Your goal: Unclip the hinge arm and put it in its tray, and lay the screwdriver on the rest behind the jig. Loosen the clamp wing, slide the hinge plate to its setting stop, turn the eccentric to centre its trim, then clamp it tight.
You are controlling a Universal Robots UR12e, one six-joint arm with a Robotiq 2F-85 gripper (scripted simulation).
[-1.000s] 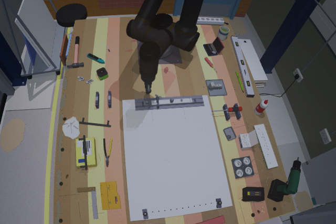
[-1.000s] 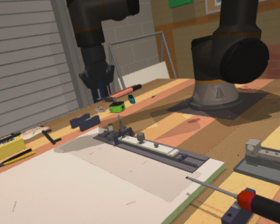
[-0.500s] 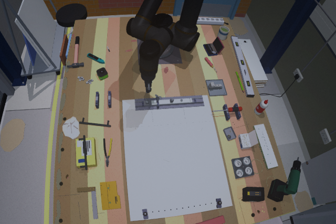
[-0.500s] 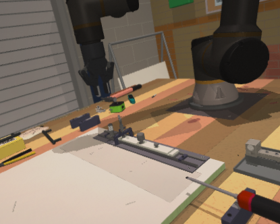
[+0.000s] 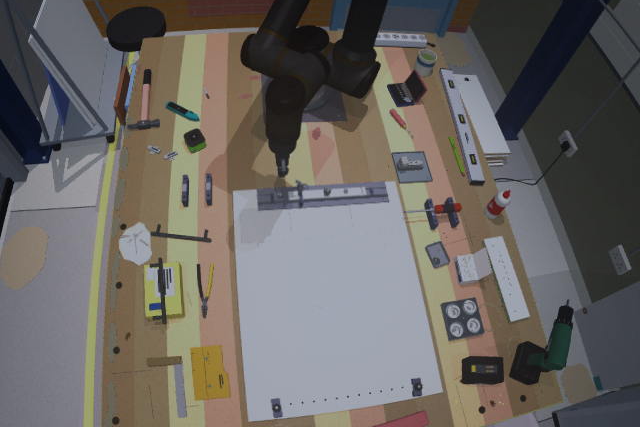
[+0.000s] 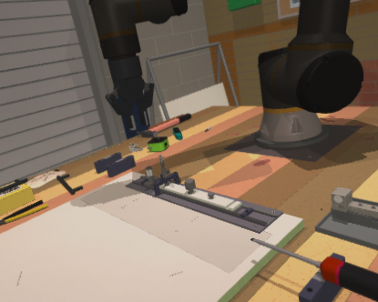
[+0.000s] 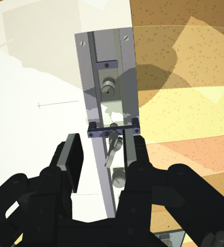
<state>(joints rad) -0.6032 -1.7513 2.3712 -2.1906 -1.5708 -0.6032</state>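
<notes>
The clamp wing stands up from a dark bridge across the grey jig rail at the back edge of the white door panel. The white hinge plate lies in the rail with two knurled knobs on it. The hinge arm rests in its grey tray to the right, and the red-handled screwdriver lies across its dark rest. My gripper hangs above the wing, partly open and empty.
Behind the jig the arm's base stands on a dark mat. Left of the panel lie two dark blocks, a green tape measure, a hammer and pliers. A level and glue bottle lie to the right.
</notes>
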